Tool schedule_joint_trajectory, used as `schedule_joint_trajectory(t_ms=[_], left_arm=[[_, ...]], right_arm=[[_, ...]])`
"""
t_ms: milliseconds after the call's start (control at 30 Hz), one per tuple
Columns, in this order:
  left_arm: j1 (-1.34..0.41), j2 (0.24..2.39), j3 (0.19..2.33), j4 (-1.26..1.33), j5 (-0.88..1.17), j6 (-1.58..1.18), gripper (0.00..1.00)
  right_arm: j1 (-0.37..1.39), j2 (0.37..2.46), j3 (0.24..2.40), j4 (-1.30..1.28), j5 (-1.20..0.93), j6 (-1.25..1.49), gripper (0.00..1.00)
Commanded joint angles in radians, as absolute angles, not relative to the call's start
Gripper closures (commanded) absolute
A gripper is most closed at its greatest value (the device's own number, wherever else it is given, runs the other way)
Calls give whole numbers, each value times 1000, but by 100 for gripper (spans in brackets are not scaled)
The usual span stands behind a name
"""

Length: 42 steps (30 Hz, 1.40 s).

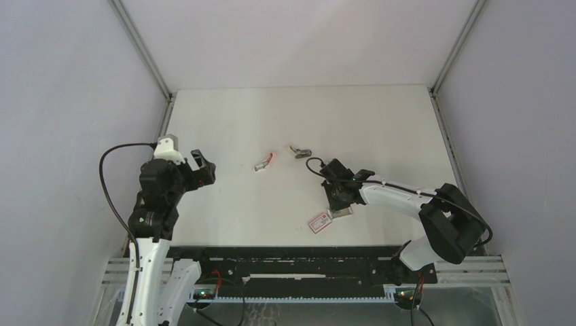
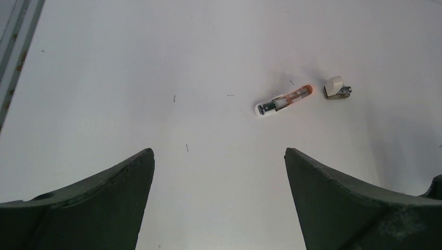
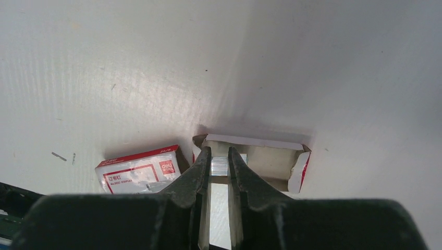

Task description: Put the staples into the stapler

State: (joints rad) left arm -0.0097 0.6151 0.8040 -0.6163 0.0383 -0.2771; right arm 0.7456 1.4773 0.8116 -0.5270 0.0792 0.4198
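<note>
Down on the white table. At the left, hanging above it, the left tool, fingers spread wide, nothing between them. At the right, low at the surface, the right tool, clamped tight on the staples. Just to that tool's left, the white sleeve with the red label. Directly under its fingers, the open pale tray. Well beyond it, a little leftward, the small dark stapler; farther left again, a white and orange piece. Staples themselves: between the fingertips, inside the tray.
</note>
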Motion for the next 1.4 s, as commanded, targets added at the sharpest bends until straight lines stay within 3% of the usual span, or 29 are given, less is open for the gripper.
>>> schedule_joint_trajectory(t_ms=[0,333,700,1000,1367], left_arm=[[-1,611,789,-595,60,-258,1],[-1,614,788,-595,59,-259,1],[-1,614,789,-595,64,-260,1],[-2,614,787,-594,65,-260,1],[-2,619,788,-592,70,-262,1]], right_arm=[[744,1455,801,-515,115,467,93],[721,1462,797,-516,128,472,89],[716,1430,797,-531,125,473,66],[728,1419,796,-512,114,477,78],[736,1459,796,-517,133,487,79]])
